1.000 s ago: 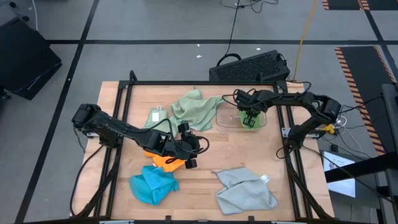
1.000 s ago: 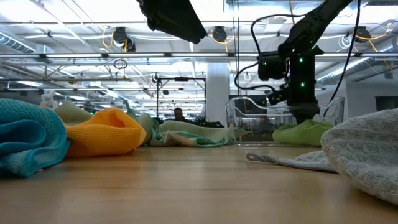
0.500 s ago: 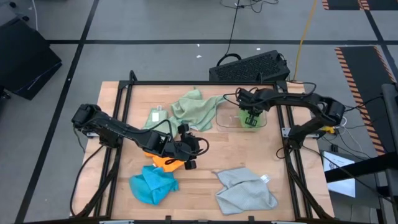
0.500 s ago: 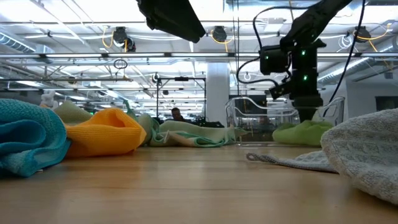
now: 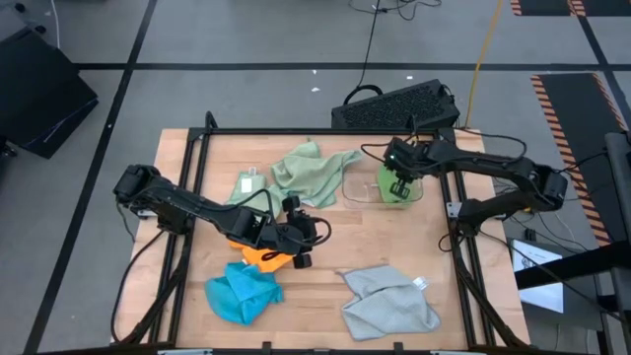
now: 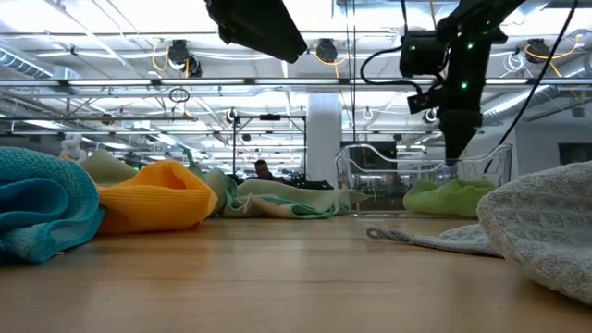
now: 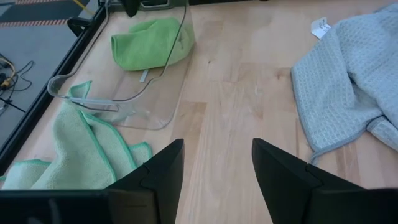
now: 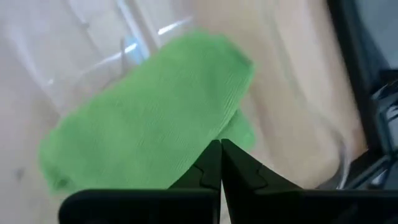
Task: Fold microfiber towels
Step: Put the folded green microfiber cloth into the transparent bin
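Right pincer (image 5: 398,186) closed, empty, above bright green towel (image 5: 393,189), left pincer (image 5: 307,244) open.

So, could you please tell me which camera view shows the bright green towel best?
The right wrist view: the bright green towel fills it. The left wrist view shows it in the clear tray; the high view small; the low view only its edge.

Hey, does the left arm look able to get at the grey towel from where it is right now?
Probably yes. The left end effector is open and empty, and only bare table lies between it and the grey towel, with nothing on top of the towel.
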You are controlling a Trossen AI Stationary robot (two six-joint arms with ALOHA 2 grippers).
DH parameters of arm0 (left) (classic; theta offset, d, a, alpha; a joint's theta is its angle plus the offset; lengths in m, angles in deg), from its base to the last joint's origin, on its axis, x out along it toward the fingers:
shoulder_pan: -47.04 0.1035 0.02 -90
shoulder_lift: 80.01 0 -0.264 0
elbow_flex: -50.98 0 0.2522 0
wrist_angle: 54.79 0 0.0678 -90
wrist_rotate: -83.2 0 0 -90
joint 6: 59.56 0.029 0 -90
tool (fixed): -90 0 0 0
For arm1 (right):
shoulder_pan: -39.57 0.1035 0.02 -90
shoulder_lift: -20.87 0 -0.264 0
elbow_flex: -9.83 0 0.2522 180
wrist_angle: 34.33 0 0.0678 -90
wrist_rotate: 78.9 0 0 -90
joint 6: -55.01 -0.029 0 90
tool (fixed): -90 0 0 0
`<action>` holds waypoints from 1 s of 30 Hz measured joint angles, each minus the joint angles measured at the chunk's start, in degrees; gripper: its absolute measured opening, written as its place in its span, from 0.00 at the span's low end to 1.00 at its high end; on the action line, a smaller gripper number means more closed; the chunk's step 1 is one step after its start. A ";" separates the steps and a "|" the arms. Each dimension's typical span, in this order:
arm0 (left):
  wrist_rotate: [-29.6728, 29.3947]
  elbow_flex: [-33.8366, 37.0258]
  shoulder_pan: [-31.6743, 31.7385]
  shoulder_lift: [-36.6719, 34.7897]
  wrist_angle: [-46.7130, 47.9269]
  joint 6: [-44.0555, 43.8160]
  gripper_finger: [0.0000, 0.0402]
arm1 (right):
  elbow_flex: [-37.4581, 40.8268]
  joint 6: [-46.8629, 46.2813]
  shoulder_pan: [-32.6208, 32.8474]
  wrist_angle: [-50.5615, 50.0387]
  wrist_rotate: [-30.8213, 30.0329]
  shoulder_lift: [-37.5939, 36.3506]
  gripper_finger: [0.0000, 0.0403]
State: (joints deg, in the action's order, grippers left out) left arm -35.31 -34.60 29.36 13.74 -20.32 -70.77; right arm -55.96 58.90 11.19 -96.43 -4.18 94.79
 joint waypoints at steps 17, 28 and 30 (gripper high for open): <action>-0.02 0.00 -1.29 0.01 -0.77 -1.29 0.48 | 0.00 4.48 -2.66 9.97 0.40 17.42 0.00; -0.04 0.02 -2.49 0.01 0.29 -1.06 0.48 | -0.21 5.17 -3.06 10.01 -1.21 22.20 0.00; -0.06 0.02 -2.61 0.01 0.68 -1.06 0.48 | -0.09 5.07 -3.06 10.51 -0.76 20.57 0.00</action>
State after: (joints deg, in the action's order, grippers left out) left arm -35.37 -34.57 26.75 13.75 -19.63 -71.83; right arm -56.05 63.97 8.13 -85.93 -4.95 115.36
